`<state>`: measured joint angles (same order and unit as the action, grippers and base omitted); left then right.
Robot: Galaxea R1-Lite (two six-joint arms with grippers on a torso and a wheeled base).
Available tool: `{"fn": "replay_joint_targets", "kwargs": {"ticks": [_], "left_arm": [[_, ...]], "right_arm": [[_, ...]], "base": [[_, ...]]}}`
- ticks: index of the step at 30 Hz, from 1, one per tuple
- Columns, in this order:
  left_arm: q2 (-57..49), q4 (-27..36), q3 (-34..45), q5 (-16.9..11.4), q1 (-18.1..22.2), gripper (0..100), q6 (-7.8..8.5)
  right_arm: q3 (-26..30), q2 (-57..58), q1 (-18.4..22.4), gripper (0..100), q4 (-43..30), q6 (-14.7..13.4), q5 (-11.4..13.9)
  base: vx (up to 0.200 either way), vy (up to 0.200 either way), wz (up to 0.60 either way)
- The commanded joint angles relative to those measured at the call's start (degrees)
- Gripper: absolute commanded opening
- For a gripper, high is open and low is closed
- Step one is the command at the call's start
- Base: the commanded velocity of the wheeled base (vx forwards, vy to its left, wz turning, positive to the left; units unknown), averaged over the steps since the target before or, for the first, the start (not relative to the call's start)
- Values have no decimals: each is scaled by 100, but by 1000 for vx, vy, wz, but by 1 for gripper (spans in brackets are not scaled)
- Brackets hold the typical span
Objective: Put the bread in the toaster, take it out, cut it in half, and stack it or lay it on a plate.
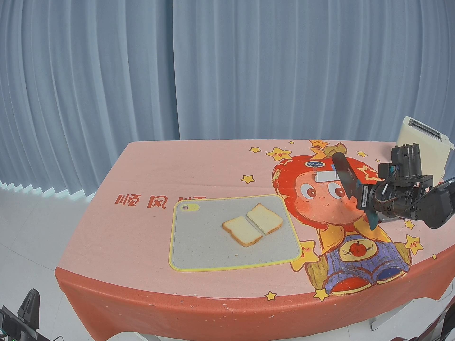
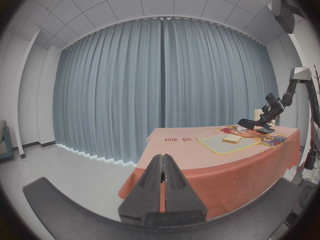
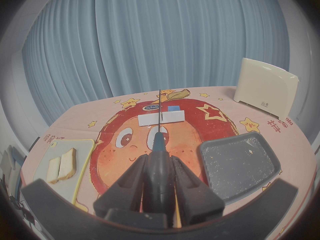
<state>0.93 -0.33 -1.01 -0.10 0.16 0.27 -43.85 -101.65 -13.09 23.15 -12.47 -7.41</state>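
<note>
My right gripper [image 3: 159,162] is clamped on the handle of a knife [image 1: 345,172], one finger on each side of it. It holds the knife in the air over the right part of the table [image 1: 142,176], with the blade pointing away to the far left, above the cartoon face printed on the pink cloth. On the cloth under the blade lies a white strip [image 3: 161,118] with a small blue square at its far edge. Just right of the gripper, below the arm, a dark tray [image 3: 233,170] sits on the table, flecked with crumbs. Beyond it, at the table's far right edge, the cream toaster [image 1: 424,148] stands upright. The bread [image 1: 252,224] is cut: two halves lie side by side, touching or nearly so, on the grey cutting board [image 1: 199,247] with a yellow rim, near the middle of the table and well left of the knife. My left gripper [image 2: 162,174] hangs low off the table's near left corner, well apart from everything; its fingers are pressed together with nothing between them. A blue-grey curtain [image 1: 237,58] hangs behind the table.
</note>
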Motion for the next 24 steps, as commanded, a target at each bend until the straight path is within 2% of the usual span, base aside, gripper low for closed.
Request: {"fn": "replay_joint_targets", "kwargs": {"ticks": [1,24], "left_arm": [[-93,-2,101,1,2,0,0],[-93,-2,101,1,2,0,-9]], "right_arm": [[-1,-57,0,0,5,-1,-6],[-45,-189,8,0,14,-27,-6]], "base": [[0,0,0],[0,0,0]]}}
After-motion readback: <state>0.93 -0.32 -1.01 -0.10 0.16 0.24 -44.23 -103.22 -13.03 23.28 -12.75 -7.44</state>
